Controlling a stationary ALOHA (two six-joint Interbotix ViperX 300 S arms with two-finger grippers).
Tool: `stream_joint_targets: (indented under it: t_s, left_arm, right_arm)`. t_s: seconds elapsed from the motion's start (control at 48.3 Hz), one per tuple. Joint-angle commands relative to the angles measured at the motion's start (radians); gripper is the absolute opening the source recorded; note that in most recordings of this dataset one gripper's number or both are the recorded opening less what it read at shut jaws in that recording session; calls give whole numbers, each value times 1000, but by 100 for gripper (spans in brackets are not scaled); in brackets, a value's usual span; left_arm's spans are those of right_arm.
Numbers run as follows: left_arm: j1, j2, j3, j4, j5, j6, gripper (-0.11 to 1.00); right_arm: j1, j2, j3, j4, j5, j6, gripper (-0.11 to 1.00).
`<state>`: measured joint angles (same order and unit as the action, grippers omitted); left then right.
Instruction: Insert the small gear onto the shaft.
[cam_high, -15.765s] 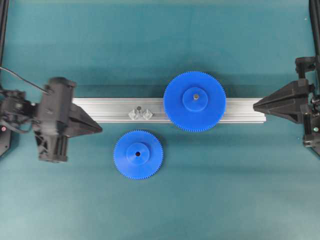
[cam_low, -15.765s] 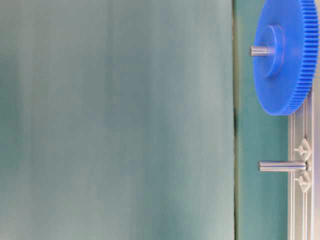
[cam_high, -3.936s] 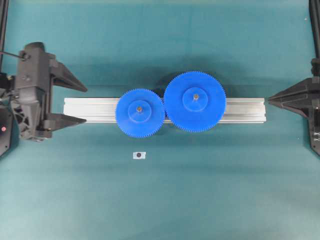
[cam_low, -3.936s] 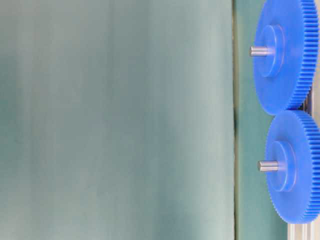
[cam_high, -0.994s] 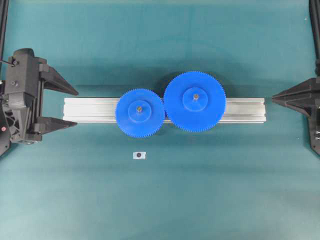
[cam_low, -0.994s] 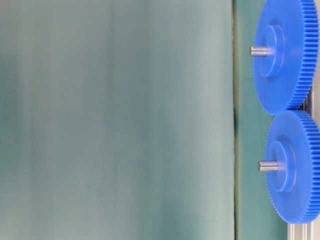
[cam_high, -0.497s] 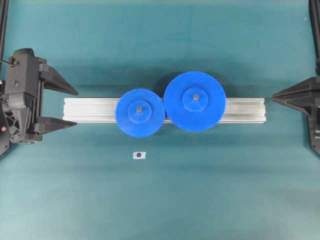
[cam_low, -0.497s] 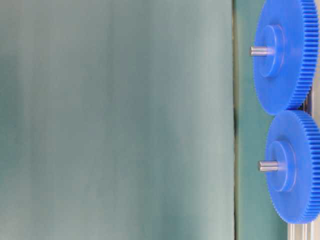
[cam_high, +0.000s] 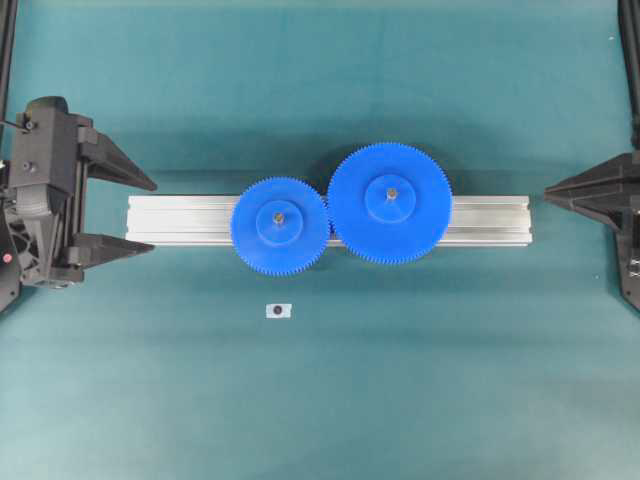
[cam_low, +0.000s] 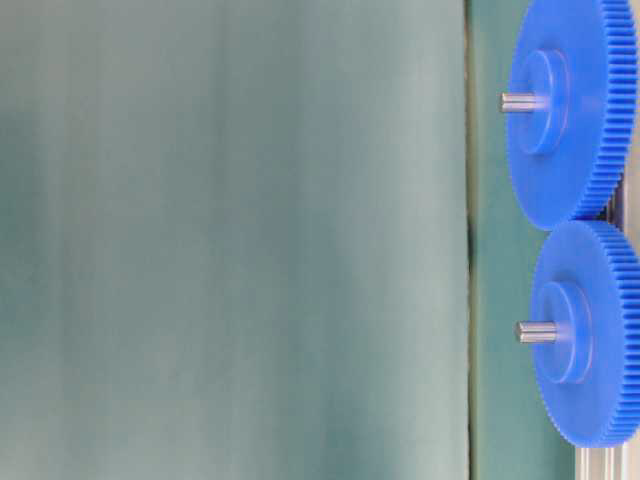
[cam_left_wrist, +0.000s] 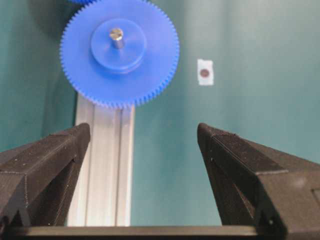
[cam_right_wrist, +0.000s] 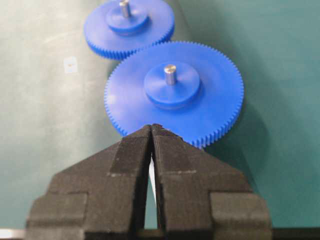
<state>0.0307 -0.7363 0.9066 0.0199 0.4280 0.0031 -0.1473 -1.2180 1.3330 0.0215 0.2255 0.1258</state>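
The small gear (cam_high: 280, 225) (cam_left_wrist: 120, 50) (cam_low: 590, 335) (cam_right_wrist: 129, 27) sits on the shaft (cam_high: 278, 216) (cam_left_wrist: 116, 36) (cam_low: 536, 332), whose grey tip pokes through the hub. Its teeth meet the larger blue gear (cam_high: 389, 203) (cam_right_wrist: 174, 92) to the right. My left gripper (cam_high: 150, 214) (cam_left_wrist: 142, 135) stands open at the rail's left end, well clear of the small gear, with nothing between its fingers. My right gripper (cam_high: 548, 190) (cam_right_wrist: 151, 127) is shut and empty, just off the rail's right end.
Both gears stand on a silver aluminium rail (cam_high: 180, 220) (cam_left_wrist: 102, 165) across the teal table. A small white tag with a dark dot (cam_high: 278, 310) (cam_left_wrist: 205, 72) lies in front of the small gear.
None over the last second. Much earlier, the small gear lay on the table in front of the rail and the shaft stood bare; my left gripper has since drawn back left.
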Motion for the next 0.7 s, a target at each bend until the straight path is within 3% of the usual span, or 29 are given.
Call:
stream_joint_targets:
  t_s: [0.0,0.684]
  left_arm:
    - [-3,-3,-11,3,-9,-2,86]
    - [-3,-3,-8,3,-9,-2,86]
  right_arm:
    - [-3,8,-14,0,-11,6,10]
    - [-11,8,-17,0,-11,6,10]
